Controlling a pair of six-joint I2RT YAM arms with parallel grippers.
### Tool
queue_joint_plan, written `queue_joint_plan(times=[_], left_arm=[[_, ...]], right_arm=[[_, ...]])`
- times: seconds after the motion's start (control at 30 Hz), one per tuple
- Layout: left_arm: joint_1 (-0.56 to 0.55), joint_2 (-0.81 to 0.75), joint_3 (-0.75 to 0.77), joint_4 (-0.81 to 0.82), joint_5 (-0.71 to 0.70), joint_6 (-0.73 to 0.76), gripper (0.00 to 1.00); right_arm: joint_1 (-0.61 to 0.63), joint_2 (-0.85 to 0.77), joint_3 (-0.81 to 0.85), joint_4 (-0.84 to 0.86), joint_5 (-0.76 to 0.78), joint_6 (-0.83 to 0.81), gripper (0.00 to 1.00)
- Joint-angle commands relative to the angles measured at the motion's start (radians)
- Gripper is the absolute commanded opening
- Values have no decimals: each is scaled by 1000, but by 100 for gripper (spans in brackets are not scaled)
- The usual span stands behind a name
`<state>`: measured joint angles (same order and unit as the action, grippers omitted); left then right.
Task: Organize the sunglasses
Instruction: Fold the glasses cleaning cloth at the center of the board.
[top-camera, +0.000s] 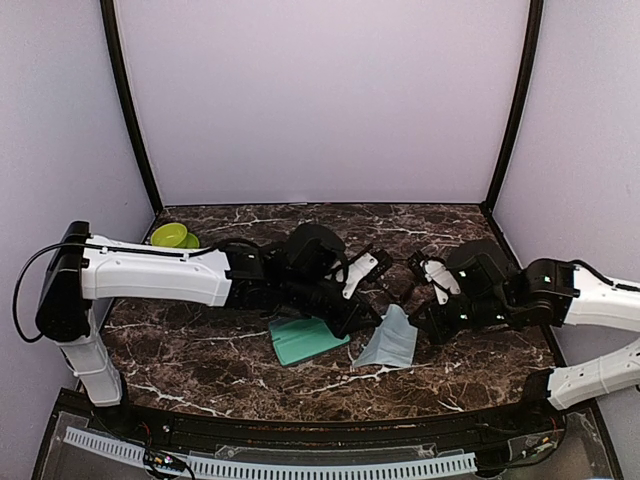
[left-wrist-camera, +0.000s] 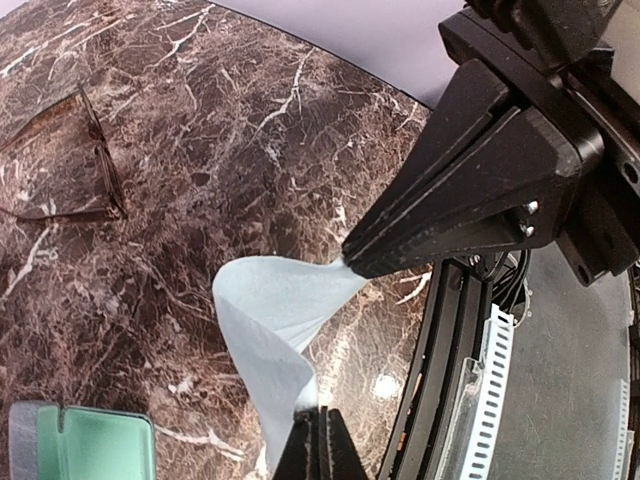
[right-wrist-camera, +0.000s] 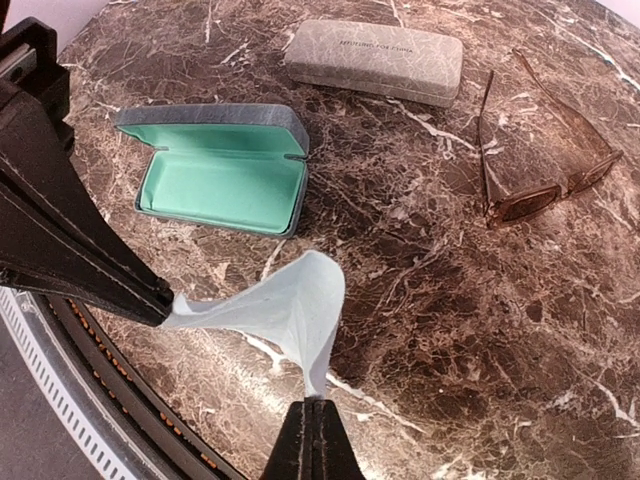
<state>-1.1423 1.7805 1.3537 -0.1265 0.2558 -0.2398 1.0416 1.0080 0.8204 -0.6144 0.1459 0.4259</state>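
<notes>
cloth (right-wrist-camera: 285, 305), light blue, hangs stretched betw. both claws above desk (right-wrist-camera: 450, 330), nr its near edge. left claw (left-wrist-camera: 318, 420) is clamped on one corner, right claw (right-wrist-camera: 312, 415) on another. brown-frame sunglasses (right-wrist-camera: 525, 203) lie on desk farther in, arms unfolded, just beside closed grey case (right-wrist-camera: 375, 60). open case (right-wrist-camera: 222, 180) w/ teal lining sits apart from them.

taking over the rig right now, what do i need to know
Grippers: the left gripper and right gripper are each shut on a corner of the light blue cloth, which is stretched between them.
Things: one pair of brown sunglasses in view, arms unfolded, lying on the table near the closed grey case. The open case, teal-lined, holds nothing.
Done: nothing cased.
Left: probably fold the cloth, then case the glasses.
</notes>
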Motion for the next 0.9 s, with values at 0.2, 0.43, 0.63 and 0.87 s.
queue_joint_plan(times=[0.2,0.43,0.63,0.87], left_arm=[[-50,-79,-71,-18,-52,-34,0],[-79,-84,-84,-26,-60,-54,0],[-79,-67,-99,-14,-62,-63,0],[-71,-7,-79,-17,-47,-63,0]], right_arm=[[96,-47,-27,-17,24,96,0],[159,-41,-10,-57,57,137,0],[162,-36,-42,-69,106,180,0],[156,1,-52,-97,157,199,0]])
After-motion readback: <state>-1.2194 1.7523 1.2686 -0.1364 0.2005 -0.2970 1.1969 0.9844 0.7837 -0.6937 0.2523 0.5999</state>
